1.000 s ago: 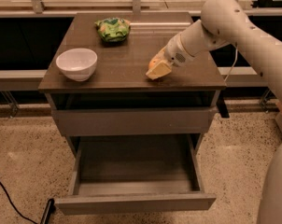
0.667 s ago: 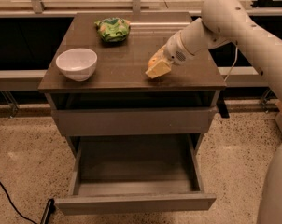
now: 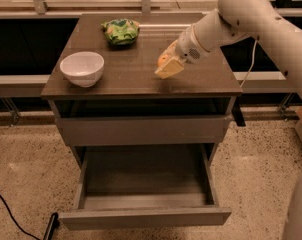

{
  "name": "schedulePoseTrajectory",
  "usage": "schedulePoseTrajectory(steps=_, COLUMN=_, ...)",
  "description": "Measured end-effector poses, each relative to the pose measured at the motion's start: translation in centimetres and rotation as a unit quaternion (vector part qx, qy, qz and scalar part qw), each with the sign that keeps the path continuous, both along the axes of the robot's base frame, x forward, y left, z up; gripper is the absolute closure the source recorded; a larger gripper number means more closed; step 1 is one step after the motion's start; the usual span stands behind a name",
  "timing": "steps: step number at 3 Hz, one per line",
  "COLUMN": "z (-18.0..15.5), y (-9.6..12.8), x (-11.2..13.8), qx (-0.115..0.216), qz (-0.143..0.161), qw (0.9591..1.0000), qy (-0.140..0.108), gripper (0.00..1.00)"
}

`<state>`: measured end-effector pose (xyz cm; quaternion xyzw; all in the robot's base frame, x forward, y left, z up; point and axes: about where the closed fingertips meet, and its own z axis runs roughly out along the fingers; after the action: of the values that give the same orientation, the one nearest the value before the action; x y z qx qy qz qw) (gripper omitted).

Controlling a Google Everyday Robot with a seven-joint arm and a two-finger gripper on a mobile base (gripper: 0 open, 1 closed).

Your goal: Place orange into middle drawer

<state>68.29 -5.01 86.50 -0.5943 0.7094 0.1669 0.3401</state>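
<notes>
The orange is small and round and sits at the right middle of the cabinet top, mostly covered by my gripper. The gripper reaches in from the upper right on a white arm and is closed around the orange, just above the top's surface. Its pale yellow fingers hide the fruit's lower side. The middle drawer is pulled out below and in front, a shallow box with a dark floor and nothing in it.
A white bowl stands at the left front of the cabinet top. A green patterned snack bag lies at the back middle. A closed grey drawer front sits above the open drawer. A dark cable crosses the speckled floor at the left.
The gripper has shifted slightly up and left with the orange in it. The bowl, bag and drawer have not moved.
</notes>
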Motion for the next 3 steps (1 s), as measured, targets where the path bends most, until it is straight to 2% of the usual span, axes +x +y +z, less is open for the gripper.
schedulePoseTrajectory(steps=1, z=0.4, y=-0.2, x=-0.1, qx=0.0, qz=0.002, qw=1.0, qy=-0.003, gripper=1.0)
schedulePoseTrajectory(steps=3, z=1.8, y=-0.1, x=-0.5, qx=0.012, qz=0.027, qw=0.9996, qy=-0.004, gripper=1.0)
